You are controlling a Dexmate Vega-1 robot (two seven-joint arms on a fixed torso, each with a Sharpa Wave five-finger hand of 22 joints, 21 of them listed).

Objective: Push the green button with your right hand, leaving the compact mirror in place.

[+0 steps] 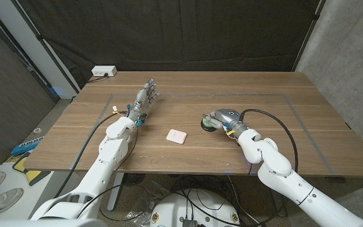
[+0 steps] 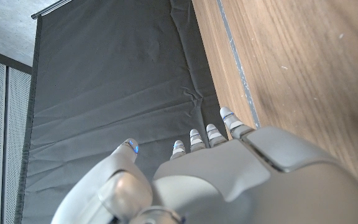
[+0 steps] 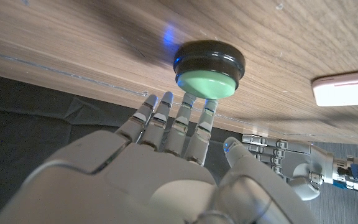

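Right hand, nearest the wrist camera: fingers extended and close together, holding nothing, with fingertips at or just over the green button; contact cannot be confirmed. The wooden table carries the button right of centre and the compact mirror, a pale square, just beside it toward the robot's left, apart from both hands. Left hand hovers idle above the table, edge down, fingers straight, empty. To press well, the fingertips should bear straight down on the green cap, without sweeping sideways toward the mirror. In the head view the right hand covers most of the button, so its travel is hard to judge.
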